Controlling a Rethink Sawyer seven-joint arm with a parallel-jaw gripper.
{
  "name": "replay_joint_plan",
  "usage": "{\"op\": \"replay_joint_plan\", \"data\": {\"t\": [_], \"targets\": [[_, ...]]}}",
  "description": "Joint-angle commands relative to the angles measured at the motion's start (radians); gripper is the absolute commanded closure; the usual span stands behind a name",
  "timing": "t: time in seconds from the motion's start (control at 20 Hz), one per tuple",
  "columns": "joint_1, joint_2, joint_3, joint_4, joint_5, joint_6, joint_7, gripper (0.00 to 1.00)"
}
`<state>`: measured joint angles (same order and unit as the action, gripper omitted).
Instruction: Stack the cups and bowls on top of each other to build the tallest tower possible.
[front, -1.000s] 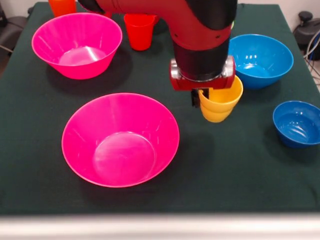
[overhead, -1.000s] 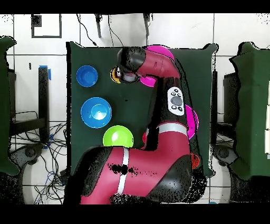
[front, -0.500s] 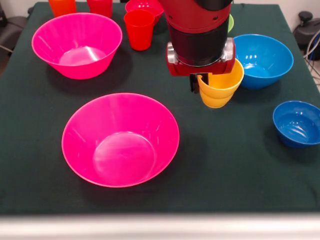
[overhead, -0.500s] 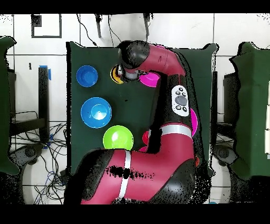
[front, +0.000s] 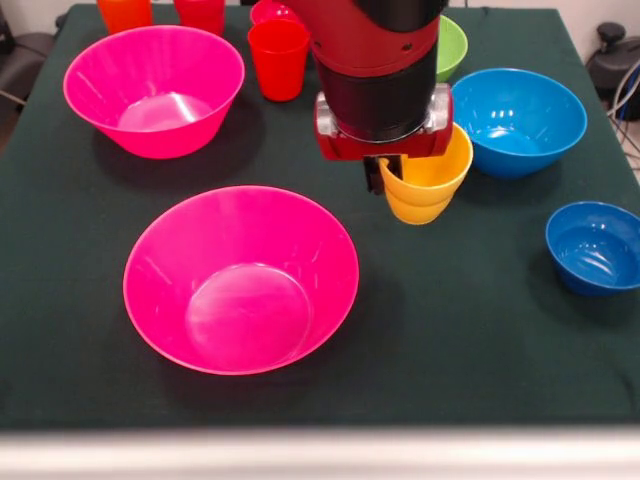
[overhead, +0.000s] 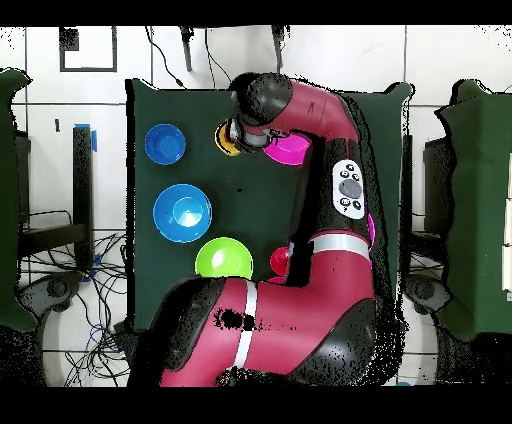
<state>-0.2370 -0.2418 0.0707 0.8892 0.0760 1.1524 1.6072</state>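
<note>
My gripper (front: 386, 180) is shut on the rim of the yellow cup (front: 427, 188) and holds it upright above the table, to the right of the near pink bowl (front: 240, 285). The overhead view shows the yellow cup (overhead: 225, 138) beside that pink bowl (overhead: 291, 151), which the arm partly covers. A second pink bowl (front: 153, 88) sits at the far left. A light blue bowl (front: 522, 120), a small dark blue bowl (front: 594, 248) and a green bowl (front: 451, 46) stand on the right. Nothing is stacked.
A red cup (front: 278, 58) stands behind the gripper. An orange cup (front: 124, 12), another red cup (front: 203, 11) and a small red bowl (front: 274, 12) line the far edge. The arm hides part of the far middle.
The gripper has carried the yellow cup leftward in the front view, nearer the near pink bowl, and slightly higher. The other bowls and cups have not moved.
</note>
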Motion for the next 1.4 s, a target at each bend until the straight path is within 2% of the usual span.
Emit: {"op": "replay_joint_plan", "data": {"t": [0.05,0.15,0.25,0.45,0.6,1.05,1.4], "targets": [[-0.028,0.070,0.092,-0.140,-0.089,0.128,-0.191,1.00],[-0.031,0.092,0.090,-0.197,-0.105,0.158,-0.213,1.00],[-0.042,0.099,0.093,-0.209,-0.115,0.148,-0.237,1.00],[-0.054,0.132,0.100,-0.280,-0.135,0.191,-0.263,1.00],[-0.061,0.131,0.100,-0.282,-0.140,0.194,-0.275,1.00],[-0.096,0.182,0.117,-0.365,-0.185,0.182,-0.371,1.00],[-0.129,0.277,0.146,-0.482,-0.212,0.184,-0.455,1.00]]}}
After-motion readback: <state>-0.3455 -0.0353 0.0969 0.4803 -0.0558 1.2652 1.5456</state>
